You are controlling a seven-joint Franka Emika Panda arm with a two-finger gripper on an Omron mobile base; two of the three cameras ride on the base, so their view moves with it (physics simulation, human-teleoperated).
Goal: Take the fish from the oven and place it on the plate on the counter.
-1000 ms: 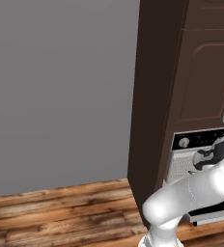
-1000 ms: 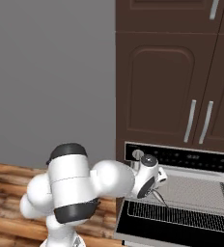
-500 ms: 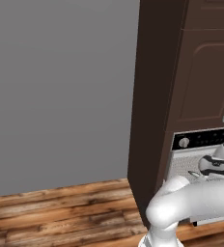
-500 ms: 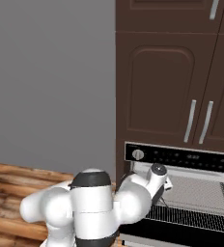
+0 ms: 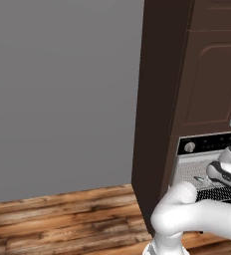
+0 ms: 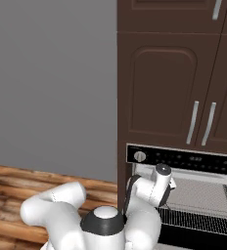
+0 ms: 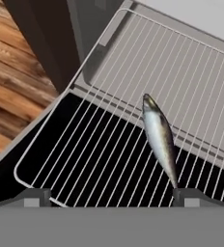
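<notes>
The fish [image 7: 158, 137], slim and silver-grey, lies on the oven's wire rack [image 7: 80, 144] in the hand view, its tail pointing at my right fingertip [image 7: 191, 195]. My gripper [image 7: 111, 197] hovers just above the rack's near edge, open, with nothing between its fingers. The oven [image 6: 184, 158] sits in dark brown cabinetry, with a black control panel and a round knob [image 5: 189, 147]. My hand [image 6: 157, 188] hangs in front of the oven's opening. The plate and the counter are out of view.
Tall dark brown cabinet doors with silver handles [image 6: 192, 122] rise above the oven. A grey wall [image 5: 62, 89] and wooden floor [image 5: 62, 219] lie to the left. My white elbow [image 5: 187, 209] fills the low foreground of both base views.
My arm has folded lower and my hand has dropped a little closer to the rack. The gripper has stayed open. The base has not moved.
</notes>
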